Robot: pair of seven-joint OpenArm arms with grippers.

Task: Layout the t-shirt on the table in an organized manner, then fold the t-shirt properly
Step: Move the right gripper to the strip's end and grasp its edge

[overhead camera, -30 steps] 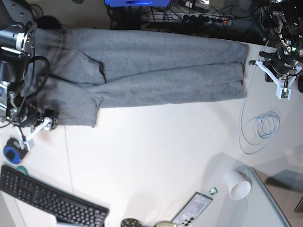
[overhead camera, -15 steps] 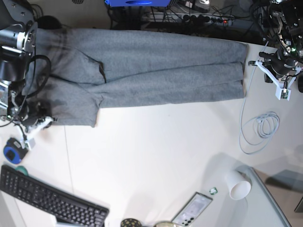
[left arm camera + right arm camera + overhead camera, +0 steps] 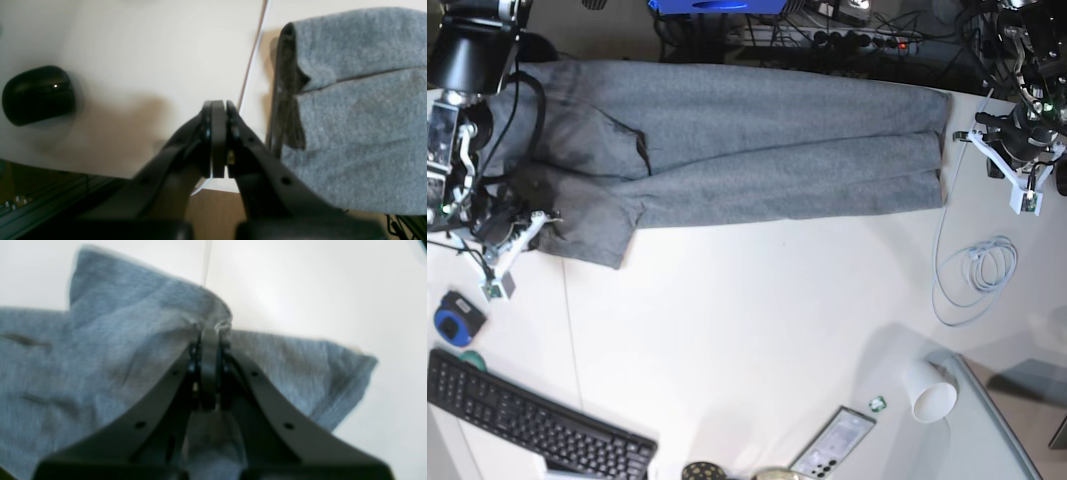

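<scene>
Nearest the camera in the base view lie a black keyboard [image 3: 532, 425], a phone [image 3: 834, 443] and a tipped paper cup [image 3: 928, 390] beside a grey-glass corner panel [image 3: 997, 425]; none of these belongs to the task. A little further in, a coiled white cable [image 3: 975, 275] rests on the bare white table [image 3: 757, 320].

Beyond that, the right gripper [image 3: 208, 336] has its jaws pressed together on a pinch of grey cloth at a sleeve-side corner of the t-shirt [image 3: 737, 150], the fabric bunching up around the tips. The shirt itself stretches lengthwise across the far half of the table, already doubled lengthwise into a long band, with its far edge near the table's back rim. At the other end, the left gripper [image 3: 216, 140] sits just beside the hem end; its jaws are together and hold nothing, with bare table under them and a black rounded object [image 3: 38, 95] off to one side.

By the look of it, the lengthwise fold is in place except at the right gripper's end, which is still being folded over toward the far edge. The next move probably calls for the right gripper to tug its corner out flat and let go, while the left gripper takes a hold or stays clear.

Behind the table, cables and a power strip [image 3: 827, 38] fill the dark background.
</scene>
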